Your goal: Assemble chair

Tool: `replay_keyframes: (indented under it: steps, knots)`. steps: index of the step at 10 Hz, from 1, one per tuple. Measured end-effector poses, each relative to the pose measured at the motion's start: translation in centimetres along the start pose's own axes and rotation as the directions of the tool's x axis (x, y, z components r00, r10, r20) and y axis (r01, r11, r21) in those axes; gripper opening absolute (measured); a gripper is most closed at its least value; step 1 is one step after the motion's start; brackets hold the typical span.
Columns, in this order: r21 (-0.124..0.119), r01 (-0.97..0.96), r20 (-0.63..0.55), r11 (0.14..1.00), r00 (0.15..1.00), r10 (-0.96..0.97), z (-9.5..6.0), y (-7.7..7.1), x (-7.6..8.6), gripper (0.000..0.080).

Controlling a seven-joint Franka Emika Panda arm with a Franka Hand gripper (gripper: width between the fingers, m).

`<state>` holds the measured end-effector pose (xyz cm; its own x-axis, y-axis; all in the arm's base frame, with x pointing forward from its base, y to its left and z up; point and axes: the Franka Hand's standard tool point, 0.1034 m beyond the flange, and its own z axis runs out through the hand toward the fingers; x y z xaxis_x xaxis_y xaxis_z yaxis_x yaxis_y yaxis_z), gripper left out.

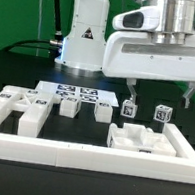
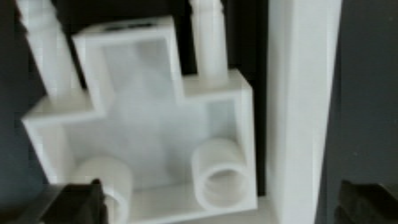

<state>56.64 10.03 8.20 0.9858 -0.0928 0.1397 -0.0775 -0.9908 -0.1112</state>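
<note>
My gripper (image 1: 160,97) is open and empty, hanging above a white blocky chair part (image 1: 144,141) that lies at the front right, against the border rail. In the wrist view this part (image 2: 151,100) is a flat panel with two thin bars at one end and two round sockets (image 2: 222,178) at the other. My dark fingertips (image 2: 71,205) stand wide apart on either side of it and do not touch it. Two small tagged blocks (image 1: 130,109) (image 1: 164,114) stand behind the part. More white chair pieces (image 1: 13,110) lie at the exterior view's left.
The long white border rail (image 1: 86,161) runs along the front and up the right side, and shows beside the part in the wrist view (image 2: 302,100). The marker board (image 1: 76,90) lies mid-table with small tagged blocks (image 1: 70,107) (image 1: 103,112) before it. The arm's base (image 1: 83,33) stands behind.
</note>
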Motion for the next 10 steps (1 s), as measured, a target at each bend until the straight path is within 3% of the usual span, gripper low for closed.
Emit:
replay_keyframes:
  steps: [2,7,8,10]
  knots:
    - [-0.012,-0.021,-0.011,1.000,1.000,0.020,-0.7,1.4,-2.2,0.0649]
    - [-0.014,-0.007,-0.011,1.000,1.000,0.007,-0.5,2.0,-2.6,0.0649]
    - [-0.025,-0.008,-0.020,1.000,1.000,0.007,-0.3,4.3,-3.8,0.0649]
    - [-0.048,0.035,-0.011,0.998,0.999,-0.036,0.0,7.2,-4.9,0.0649]
